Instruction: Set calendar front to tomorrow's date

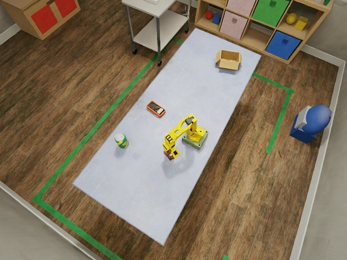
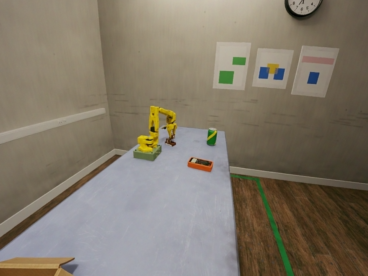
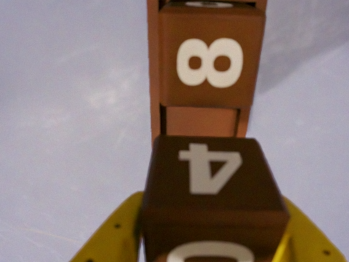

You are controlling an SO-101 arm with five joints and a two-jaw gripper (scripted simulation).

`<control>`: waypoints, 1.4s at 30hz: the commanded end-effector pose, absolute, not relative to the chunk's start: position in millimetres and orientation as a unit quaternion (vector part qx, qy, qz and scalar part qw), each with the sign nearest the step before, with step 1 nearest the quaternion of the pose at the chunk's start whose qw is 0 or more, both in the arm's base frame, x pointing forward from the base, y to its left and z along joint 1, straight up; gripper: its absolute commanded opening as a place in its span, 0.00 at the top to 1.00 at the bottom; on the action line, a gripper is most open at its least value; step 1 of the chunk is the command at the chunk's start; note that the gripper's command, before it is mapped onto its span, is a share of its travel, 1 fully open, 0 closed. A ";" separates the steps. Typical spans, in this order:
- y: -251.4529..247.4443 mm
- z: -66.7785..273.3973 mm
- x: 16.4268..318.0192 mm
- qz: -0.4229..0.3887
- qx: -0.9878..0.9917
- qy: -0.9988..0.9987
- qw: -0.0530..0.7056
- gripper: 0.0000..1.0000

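My gripper (image 3: pixel 214 218) (image 2: pixel 172 134) is shut on a brown cube (image 3: pixel 214 207) (image 2: pixel 173 136) and holds it raised above the near end of the brown tray (image 3: pixel 154 80) (image 2: pixel 174 143). In the wrist view the held cube shows a 4, upside down, and part of a 0 below it; a 5 seems to show in the exterior view. The other brown cube (image 3: pixel 167 91) (image 2: pixel 167 140) sits in the tray's far part, with a sideways 8 on top in the wrist view. Bare tray floor shows between the cubes. The month's name is too small to read.
The arm's green base (image 1: pixel 194 143) (image 2: pixel 146 155) stands beside the tray. A green can (image 1: pixel 121 140) (image 2: pixel 211 136) and an orange multimeter (image 1: pixel 155 109) (image 2: pixel 200 164) stand farther off. An open cardboard box (image 1: pixel 229 60) is at the table's far end.
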State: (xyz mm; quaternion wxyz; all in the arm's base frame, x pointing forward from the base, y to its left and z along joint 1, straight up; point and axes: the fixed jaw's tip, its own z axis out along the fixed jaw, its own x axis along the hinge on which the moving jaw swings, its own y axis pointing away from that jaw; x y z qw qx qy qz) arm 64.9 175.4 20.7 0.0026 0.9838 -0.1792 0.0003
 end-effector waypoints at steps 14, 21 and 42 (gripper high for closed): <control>174.7 22.2 62.6 0.000 0.984 -0.179 0.000 1.00; 174.9 22.2 62.7 0.000 0.984 -0.179 0.000 1.00; 175.3 16.1 63.0 0.000 0.984 -0.180 0.000 1.00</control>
